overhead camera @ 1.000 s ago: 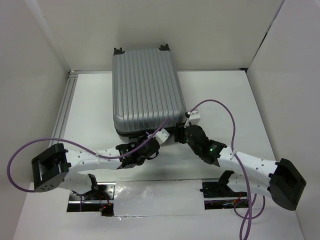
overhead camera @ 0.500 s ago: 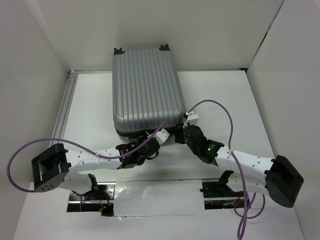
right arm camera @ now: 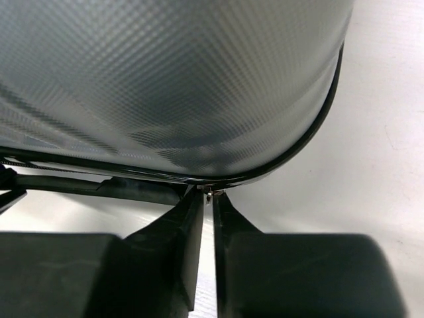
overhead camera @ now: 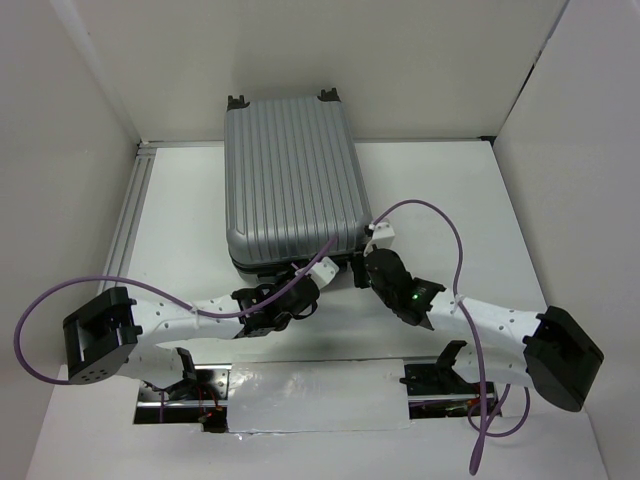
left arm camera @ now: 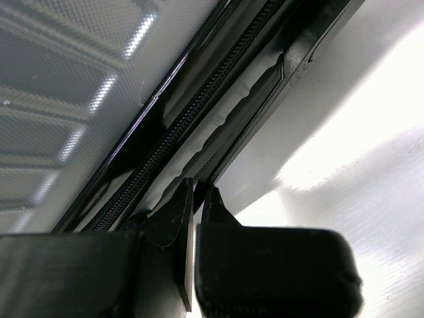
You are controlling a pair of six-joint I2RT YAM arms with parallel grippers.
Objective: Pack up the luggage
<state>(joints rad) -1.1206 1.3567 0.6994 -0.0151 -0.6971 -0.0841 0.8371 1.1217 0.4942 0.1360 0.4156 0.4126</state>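
A white table (overhead camera: 470, 200) stands between white walls. The luggage (overhead camera: 290, 180) lies flat and closed at the far middle of it, ribbed shell up, with the wheels (overhead camera: 237, 101) toward the back wall. Both arms reach to its near edge. The left gripper (left arm camera: 197, 192) has its fingers almost together, the tips at the zipper (left arm camera: 192, 112); it is not clear if they hold anything. At the near right corner, the right gripper (right arm camera: 207, 195) has its fingers closed on a small metal piece (right arm camera: 209, 192) just under the black trim (right arm camera: 311, 132).
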